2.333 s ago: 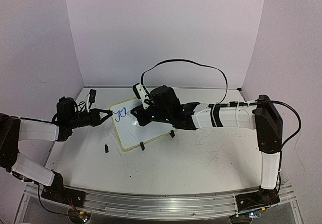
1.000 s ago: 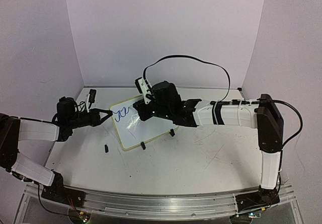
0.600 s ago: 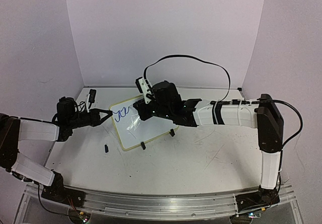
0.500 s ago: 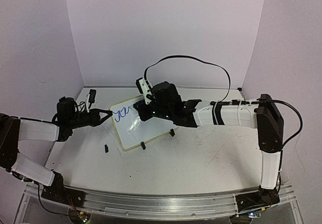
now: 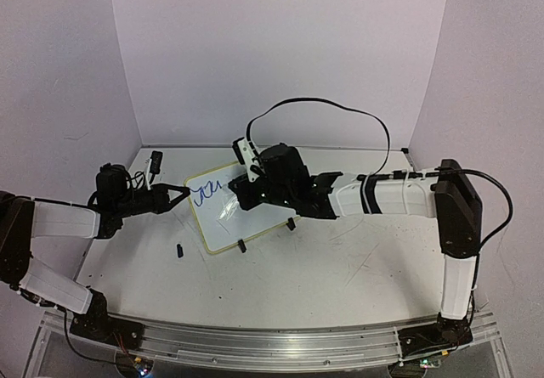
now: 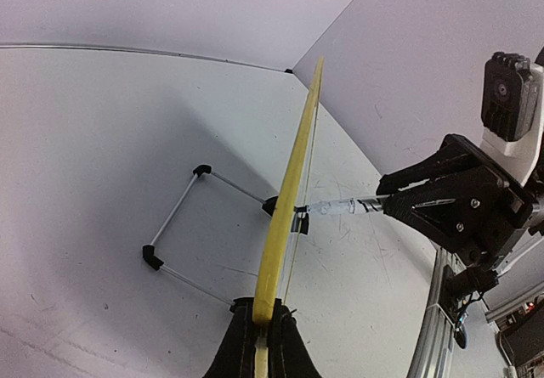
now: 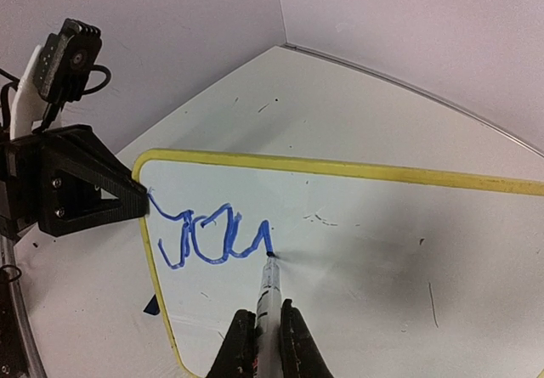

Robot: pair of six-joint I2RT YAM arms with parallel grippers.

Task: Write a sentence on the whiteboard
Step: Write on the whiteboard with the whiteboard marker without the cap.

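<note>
Table (image 5: pixel 340 276): whiteboard (image 5: pixel 246 221) sits at about 10 o'clock from table centre, propped at a tilt on its two black clip feet (image 5: pixel 241 245), writing face toward the right arm. Most of the white face is blank.

Left gripper (image 5: pixel 177 193) comes in from 9 o'clock, jaws pinched tight on the yellow frame at the board's 9 o'clock edge, bracing it. The left wrist view shows the frame running edge-on out of the clamped fingers (image 6: pixel 274 344).

Right gripper (image 5: pixel 236 193) reaches in from 3 o'clock, jaws clamped on a marker (image 7: pixel 267 289), barrel pointing to 12 o'clock in the right wrist view. The tip touches the board.

Blue writing (image 7: pixel 204 238): one short run of loopy letter-like strokes near the board's 10 o'clock corner, not legible as a word. The marker tip sits at the 3 o'clock end of the run.

Small black piece (image 5: pixel 180 249) lies on the table at 7 o'clock of the board; can't tell what it is.

Progress, my read: early. Maybe one word's worth is down, and the rest of the sentence is left. There is plenty of room toward 3 o'clock and below.
</note>
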